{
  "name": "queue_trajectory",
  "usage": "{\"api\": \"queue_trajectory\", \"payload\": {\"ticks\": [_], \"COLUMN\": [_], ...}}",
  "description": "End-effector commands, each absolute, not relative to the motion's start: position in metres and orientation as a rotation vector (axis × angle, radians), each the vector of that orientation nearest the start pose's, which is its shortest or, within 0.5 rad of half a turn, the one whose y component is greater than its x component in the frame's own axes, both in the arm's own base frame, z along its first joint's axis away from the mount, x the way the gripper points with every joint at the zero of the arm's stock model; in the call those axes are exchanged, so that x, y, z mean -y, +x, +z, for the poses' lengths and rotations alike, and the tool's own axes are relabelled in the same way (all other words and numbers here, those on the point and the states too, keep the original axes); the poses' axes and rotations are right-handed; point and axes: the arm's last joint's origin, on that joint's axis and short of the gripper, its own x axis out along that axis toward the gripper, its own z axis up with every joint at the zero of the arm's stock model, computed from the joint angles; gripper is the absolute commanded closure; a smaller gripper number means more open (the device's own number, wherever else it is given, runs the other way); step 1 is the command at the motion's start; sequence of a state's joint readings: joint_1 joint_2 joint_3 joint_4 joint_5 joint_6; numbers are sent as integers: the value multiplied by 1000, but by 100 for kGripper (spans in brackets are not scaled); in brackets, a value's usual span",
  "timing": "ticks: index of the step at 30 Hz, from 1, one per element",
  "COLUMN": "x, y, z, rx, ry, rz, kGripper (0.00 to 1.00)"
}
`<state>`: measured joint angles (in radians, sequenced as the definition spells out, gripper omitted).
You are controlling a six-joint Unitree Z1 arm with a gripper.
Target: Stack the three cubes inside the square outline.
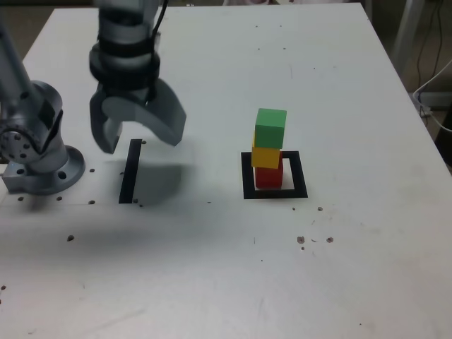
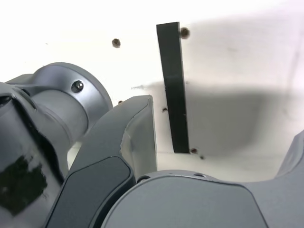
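While the gripper [image 1: 139, 140] hangs wide open and empty above the black strip [image 1: 130, 171], the red [image 1: 268, 176], yellow [image 1: 266, 156] and green cubes [image 1: 270, 127] sit stacked inside the square outline [image 1: 274, 192].

A straight black strip [image 1: 130, 171] lies on the white table [image 1: 212, 282]

A three-cube tower [image 1: 269, 150] is standing inside the square outline [image 1: 274, 193] on the exterior view's right, blocking passage there. Bare table [image 1: 212, 282] is lying open all around it; the arm's base [image 1: 39, 152] is occupying the left edge, beside a flat black strip [image 1: 131, 171].
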<state>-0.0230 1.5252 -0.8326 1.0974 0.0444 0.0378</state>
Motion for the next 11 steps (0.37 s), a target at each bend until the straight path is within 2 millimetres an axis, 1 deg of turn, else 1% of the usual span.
{"api": "queue_trajectory", "payload": {"ticks": [1, 6, 11], "x": [1, 1, 2], "y": [157, 150, 147], "z": [237, 226, 221], "rx": [-1788, -1798, -1803], "ry": [80, 74, 71], "rz": [-16, -17, -19], "kGripper": [0, 0, 0]}}
